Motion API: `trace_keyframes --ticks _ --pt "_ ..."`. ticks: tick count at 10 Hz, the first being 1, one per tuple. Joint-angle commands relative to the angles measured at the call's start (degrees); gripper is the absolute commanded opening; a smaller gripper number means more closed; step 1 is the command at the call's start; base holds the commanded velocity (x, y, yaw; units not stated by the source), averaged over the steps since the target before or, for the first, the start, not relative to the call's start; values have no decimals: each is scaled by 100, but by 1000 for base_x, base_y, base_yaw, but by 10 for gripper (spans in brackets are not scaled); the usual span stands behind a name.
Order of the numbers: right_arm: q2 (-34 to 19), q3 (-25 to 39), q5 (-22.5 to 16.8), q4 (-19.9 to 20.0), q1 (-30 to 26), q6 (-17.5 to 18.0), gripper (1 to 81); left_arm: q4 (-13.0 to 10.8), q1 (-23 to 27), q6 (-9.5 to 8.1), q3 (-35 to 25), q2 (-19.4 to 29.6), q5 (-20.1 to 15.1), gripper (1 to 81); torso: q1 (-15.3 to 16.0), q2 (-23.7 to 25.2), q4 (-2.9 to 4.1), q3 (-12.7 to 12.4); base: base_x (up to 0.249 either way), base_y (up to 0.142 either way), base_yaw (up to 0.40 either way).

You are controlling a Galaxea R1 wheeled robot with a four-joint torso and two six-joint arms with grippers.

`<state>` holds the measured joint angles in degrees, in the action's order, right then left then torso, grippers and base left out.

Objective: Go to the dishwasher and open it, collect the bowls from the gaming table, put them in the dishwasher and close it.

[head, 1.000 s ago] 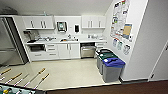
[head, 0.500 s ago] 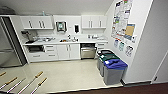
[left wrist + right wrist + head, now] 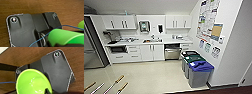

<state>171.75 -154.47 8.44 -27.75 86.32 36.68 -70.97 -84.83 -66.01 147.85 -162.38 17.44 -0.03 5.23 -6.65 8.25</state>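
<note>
Change: the whole kitchenette has spread slightly outward in the head view since a second ago, the bins now a little further right; that is the camera edging closer with the robot, not the furniture moving.
Dishwasher: the dishwasher sits under the counter, right of the white cabinet doors; its grey steel front looks shut, bar handle across the top; well ahead across open floor.
Bowl: a green bowl shows large in the right wrist view, hollow side to the camera, brown wood-toned floor behind it; a rounded green shape also shows in the left wrist view; whether that is the same bowl I cannot tell.
Jaws: for both arms I cannot tell whether the jaws are open or closed, nor which arm carries the bowl; the fingers are not clear enough to judge.
Surroundings: sink in the counter, upper cabinets above, posters on the right wall; three bins with dark, green and blue lids stand just right of the dishwasher; foosball rod handles poke in at the lower left.
Risk: the bins stand close beside the dishwasher, so I judge a wide approach could clip them; with the door seemingly shut and a bowl in hand, opening it one-armed could tip or drop the bowl.
</note>
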Motion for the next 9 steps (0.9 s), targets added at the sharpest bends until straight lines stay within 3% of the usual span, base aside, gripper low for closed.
trace_keyframes --ticks 1,9 --pt "-16 23 -220 -82 -295 -3 10 -48 287 1 -10 83 -119 10 3 0 0 0 170 0 0" --pt "2 23 -228 -91 -312 -3 10 -13 287 1 -10 82 -127 10 3 0 0 0 164 0 0"
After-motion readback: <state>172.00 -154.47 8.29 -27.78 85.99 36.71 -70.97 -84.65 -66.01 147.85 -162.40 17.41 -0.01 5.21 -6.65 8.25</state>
